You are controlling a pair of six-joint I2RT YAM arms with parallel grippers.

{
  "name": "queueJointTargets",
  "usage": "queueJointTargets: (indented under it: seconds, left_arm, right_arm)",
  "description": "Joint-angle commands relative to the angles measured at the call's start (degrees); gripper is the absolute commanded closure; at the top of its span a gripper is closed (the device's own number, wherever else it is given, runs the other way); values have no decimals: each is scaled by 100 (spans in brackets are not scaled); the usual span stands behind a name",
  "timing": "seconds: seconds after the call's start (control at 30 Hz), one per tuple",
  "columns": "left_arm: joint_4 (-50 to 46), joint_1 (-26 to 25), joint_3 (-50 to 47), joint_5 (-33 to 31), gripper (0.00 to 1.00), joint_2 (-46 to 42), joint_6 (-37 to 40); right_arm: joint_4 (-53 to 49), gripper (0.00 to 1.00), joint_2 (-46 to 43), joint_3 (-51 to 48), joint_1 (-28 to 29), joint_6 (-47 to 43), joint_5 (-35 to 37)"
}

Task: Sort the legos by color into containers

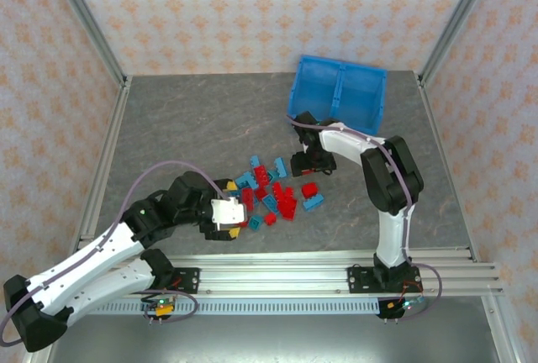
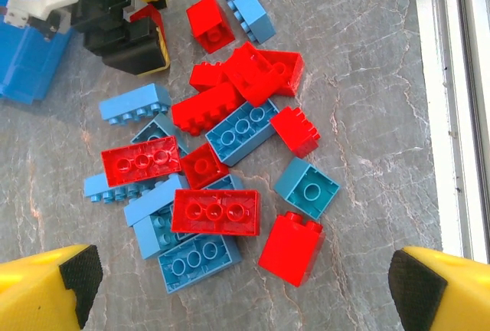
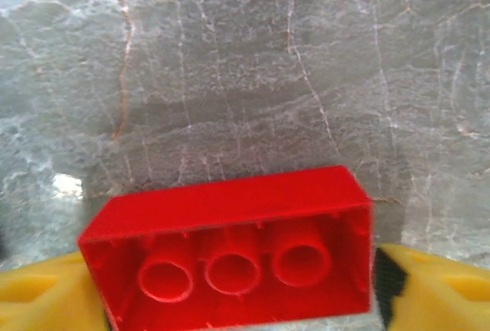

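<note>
Right gripper [image 3: 237, 289] is closing on a red brick [image 3: 230, 216], hollow underside shown, grey table [image 3: 230, 55] seen behind. Left gripper [image 2: 249, 281] is spread wide above the mixed red and blue legos [image 2: 214, 155]. Blue bin [image 1: 339, 86] is set apart, far side.

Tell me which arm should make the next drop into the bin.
Right. The right gripper is closing on a red brick and sits nearer the bin; the left gripper is open over the pile of legos, holding nothing.
</note>
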Motion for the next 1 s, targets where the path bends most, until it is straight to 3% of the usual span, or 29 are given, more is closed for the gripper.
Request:
queueJointTargets:
  seconds: [0.0, 0.23, 0.43, 0.57, 0.77, 0.97]
  left_arm:
    - [124, -23, -105, 0, 1, -134, 145]
    - [204, -15, -188, 97, 1, -104, 123]
    - [405, -15, -252, -32, 1, -305, 30]
    - [1048, 18, -452, -45, 1, -735, -309]
    - [1599, 181, -658, -393, 0, -1062, -654]
    - [2284, 460, -867, -736, 0, -1420, -1307]
  right_arm:
    - [138, 26, 8, 22, 16, -81, 53]
    - [392, 38, -554, -249, 16, -156, 112]
    - [564, 40, -1513, -564, 16, 45, 422]
    - [1004, 42, -2354, -770, -40, 394, 934]
    - [1730, 42, -2708, -562, -954, 1111, 840]
    - [1894, 42, -1672, 424, -2095, 1899, 379]
